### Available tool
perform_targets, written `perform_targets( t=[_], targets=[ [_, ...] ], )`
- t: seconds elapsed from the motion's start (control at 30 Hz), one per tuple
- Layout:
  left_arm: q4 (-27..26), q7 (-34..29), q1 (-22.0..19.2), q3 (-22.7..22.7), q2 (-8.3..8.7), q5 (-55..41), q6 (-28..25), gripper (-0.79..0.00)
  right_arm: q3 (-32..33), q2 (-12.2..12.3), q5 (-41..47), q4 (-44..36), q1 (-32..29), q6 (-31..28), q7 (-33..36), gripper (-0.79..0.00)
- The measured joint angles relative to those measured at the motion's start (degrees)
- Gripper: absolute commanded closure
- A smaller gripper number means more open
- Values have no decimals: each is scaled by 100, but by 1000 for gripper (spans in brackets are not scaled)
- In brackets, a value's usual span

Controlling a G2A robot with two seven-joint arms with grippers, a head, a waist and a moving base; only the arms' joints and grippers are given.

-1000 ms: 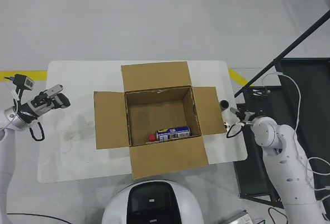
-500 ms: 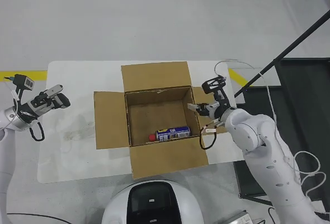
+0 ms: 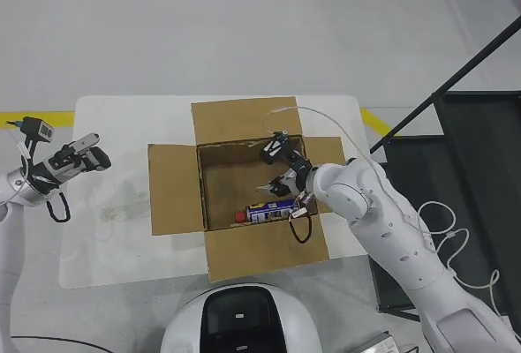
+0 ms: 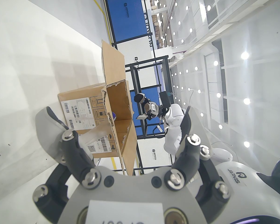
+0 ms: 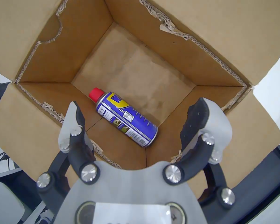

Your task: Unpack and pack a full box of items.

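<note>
Right gripper, top view: you'll find the right gripper (image 3: 274, 168) over the open cardboard box (image 3: 243, 119), above the right part of its opening. Its fingers are spread and hold nothing.
Spray can, top view: the blue spray can (image 3: 274, 211) lies on its side on the box floor. It runs close along the wall nearest the robot, red cap toward the box's left wall.
Left gripper, top view: the left gripper (image 3: 98, 150) hangs over the white table (image 3: 119, 229), well apart from the box's left flap. Its fingers are apart and empty.
Left wrist view: your left gripper (image 4: 117, 114) stands wide, with the box (image 4: 81, 108) on the table beyond it. The right gripper (image 4: 143, 109) shows above the box's open top.
Right wrist view: your right gripper (image 5: 136, 106) looks down into the box (image 5: 189, 36), fingers wide. The can (image 5: 126, 117) lies below in a corner of the box, apart from both fingers.
</note>
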Motion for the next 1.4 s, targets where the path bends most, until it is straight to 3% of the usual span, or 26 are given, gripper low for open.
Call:
perform_targets(
  t=[0.27, 0.43, 0.63, 1.0, 1.4],
  targets=[
    [0, 0, 0, 0, 0, 0, 0, -785, 5, 9, -54, 36, -16, -116, -80, -785],
    [0, 0, 0, 0, 0, 0, 0, -785, -291, 19, -221, 196, 375, -1302, 207, -785],
    [0, 0, 0, 0, 0, 0, 0, -785, -1009, -115, -221, 868, 1111, -2168, 502, -785],
    [0, 0, 0, 0, 0, 0, 0, -785, -2494, -675, -95, 2589, 2304, -2248, 326, -785],
    [0, 0, 0, 0, 0, 0, 0, -785, -3188, -1076, 107, 3745, 2800, -2383, 482, -785]
  ],
)
